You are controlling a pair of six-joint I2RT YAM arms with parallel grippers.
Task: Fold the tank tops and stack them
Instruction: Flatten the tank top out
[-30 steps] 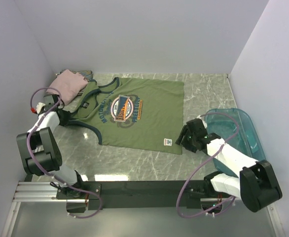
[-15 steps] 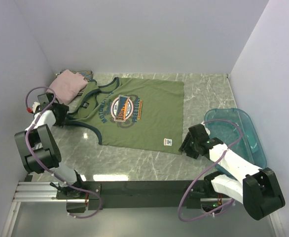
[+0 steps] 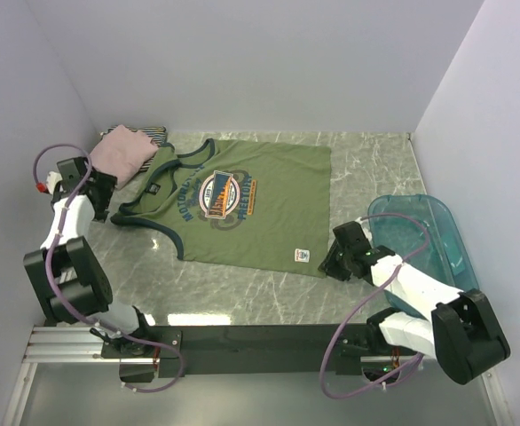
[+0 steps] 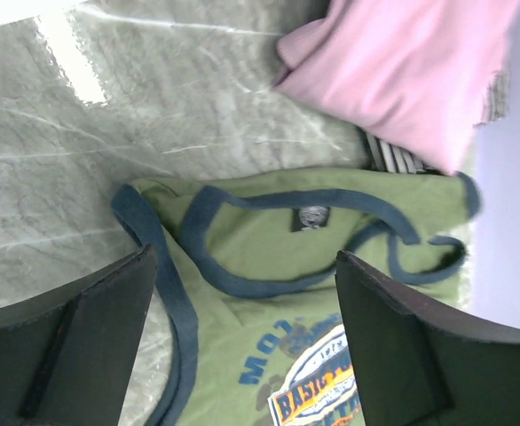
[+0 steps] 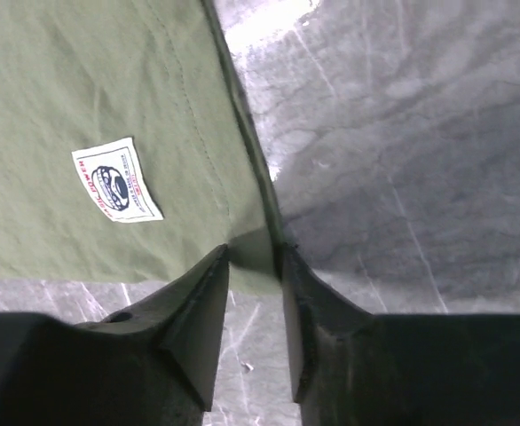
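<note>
The olive-green tank top point(image 3: 242, 204) with navy trim lies spread flat on the marble table point(image 3: 375, 160). The pale pink tank top point(image 3: 122, 151) sits folded at the back left, on the striped one point(image 3: 153, 133). My left gripper point(image 3: 100, 191) hovers wide open and holds nothing, just left of the shoulder straps point(image 4: 153, 240). The left wrist view also shows the pink top point(image 4: 402, 71) and a striped edge point(image 4: 393, 158). My right gripper point(image 5: 254, 257) is at the green top's near right hem corner point(image 5: 251, 248). Its jaws are narrowed with a gap, and the corner lies between the tips.
A translucent teal tub point(image 3: 429, 235) stands at the right, behind my right arm. A white label point(image 5: 118, 180) is sewn near the green top's hem. Walls close in the table on the left, back and right.
My left gripper let go of the shoulder strap, opened wide and drew back to the left. My right gripper moved to the hem corner and its jaws narrowed.
</note>
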